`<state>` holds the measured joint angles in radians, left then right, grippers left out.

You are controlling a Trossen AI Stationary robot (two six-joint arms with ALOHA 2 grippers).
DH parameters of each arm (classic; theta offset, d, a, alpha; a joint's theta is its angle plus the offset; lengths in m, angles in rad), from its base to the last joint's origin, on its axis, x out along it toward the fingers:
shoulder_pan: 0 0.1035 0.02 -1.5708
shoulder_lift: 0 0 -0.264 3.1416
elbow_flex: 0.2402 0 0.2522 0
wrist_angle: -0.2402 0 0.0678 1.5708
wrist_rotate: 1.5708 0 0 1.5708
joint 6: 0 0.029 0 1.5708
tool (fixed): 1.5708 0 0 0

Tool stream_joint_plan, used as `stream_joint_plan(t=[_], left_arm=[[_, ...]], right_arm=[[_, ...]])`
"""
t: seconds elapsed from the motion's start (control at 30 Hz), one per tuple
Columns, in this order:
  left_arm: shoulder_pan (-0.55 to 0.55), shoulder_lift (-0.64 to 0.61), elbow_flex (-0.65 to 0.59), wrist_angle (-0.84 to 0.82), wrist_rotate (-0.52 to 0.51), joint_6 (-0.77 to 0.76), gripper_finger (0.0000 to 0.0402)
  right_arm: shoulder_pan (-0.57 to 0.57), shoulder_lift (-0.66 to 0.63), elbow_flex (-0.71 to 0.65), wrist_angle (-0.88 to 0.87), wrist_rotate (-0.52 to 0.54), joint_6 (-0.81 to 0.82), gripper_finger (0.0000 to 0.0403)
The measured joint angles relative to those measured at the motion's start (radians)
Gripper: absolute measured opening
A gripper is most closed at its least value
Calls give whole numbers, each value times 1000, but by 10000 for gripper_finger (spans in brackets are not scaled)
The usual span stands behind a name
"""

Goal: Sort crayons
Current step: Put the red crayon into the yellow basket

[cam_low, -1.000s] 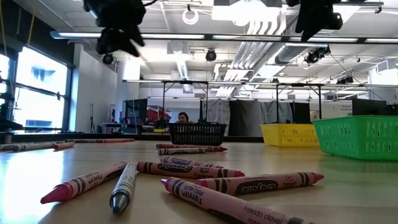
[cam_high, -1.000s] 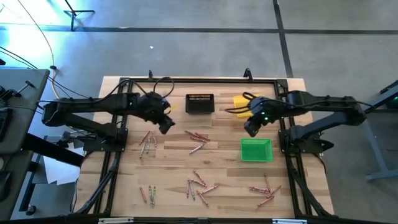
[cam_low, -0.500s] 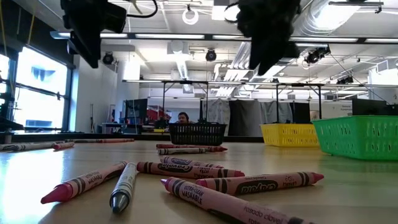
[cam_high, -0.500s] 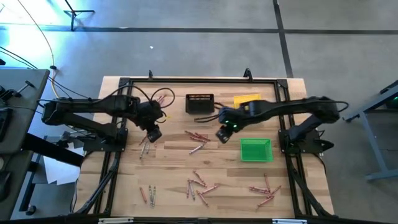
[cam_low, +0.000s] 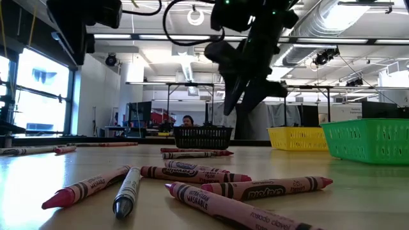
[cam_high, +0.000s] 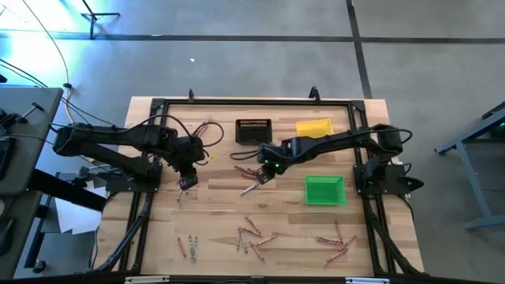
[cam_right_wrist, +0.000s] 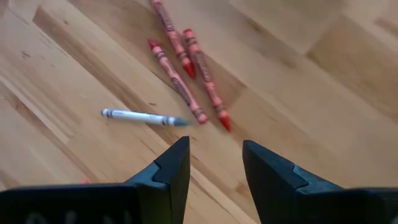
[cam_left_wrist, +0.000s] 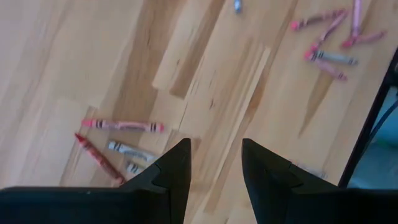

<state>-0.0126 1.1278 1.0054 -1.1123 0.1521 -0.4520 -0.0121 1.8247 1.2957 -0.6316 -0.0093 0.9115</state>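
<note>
crayons (cam_high: 251,173) scattered on table (cam_high: 217,217), bins (cam_high: 253,131) behind

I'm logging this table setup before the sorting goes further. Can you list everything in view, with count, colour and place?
Small black mesh bin: one, back centre of the table.
Small yellow mesh bin: one, back of the table, right of the black one.
Small green mesh bin: one, right of centre.
Thin paper-wrapped crayons: many, mostly reddish-pink with a few grey, loose in clusters at left, centre, front left, front centre and front right; none seen in a bin.
Light wooden plank table: one, with a black frame around it.
Person: one, far behind the table in the low view.
Left gripper: open, over the left cluster.
Right gripper: open, over the centre cluster.
</note>
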Motion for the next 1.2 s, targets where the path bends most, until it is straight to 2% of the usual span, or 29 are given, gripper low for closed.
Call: stream_joint_plan(t=[0.37,0.47,0.57,0.7,0.8,1.03,1.2], left_arm=[[-82,-4,0,-54,-8,-43,126],[-105,-11,0,-54,-8,-67,126],[-126,-22,0,-54,-8,-89,126],[-149,-33,-1,-60,-8,-97,126],[-162,-36,0,-59,-11,-120,126],[-214,-58,0,-94,-34,-188,126],[-262,-83,0,-120,-73,-255,126]], right_arm=[[6,63,0,69,-38,-1,134],[6,64,54,-9,-18,-39,134],[6,92,171,-113,13,-115,134],[7,163,354,-308,83,-227,134],[7,227,439,-404,84,-276,134],[-21,354,471,-428,53,-318,134],[-32,392,471,-426,45,-336,134]])
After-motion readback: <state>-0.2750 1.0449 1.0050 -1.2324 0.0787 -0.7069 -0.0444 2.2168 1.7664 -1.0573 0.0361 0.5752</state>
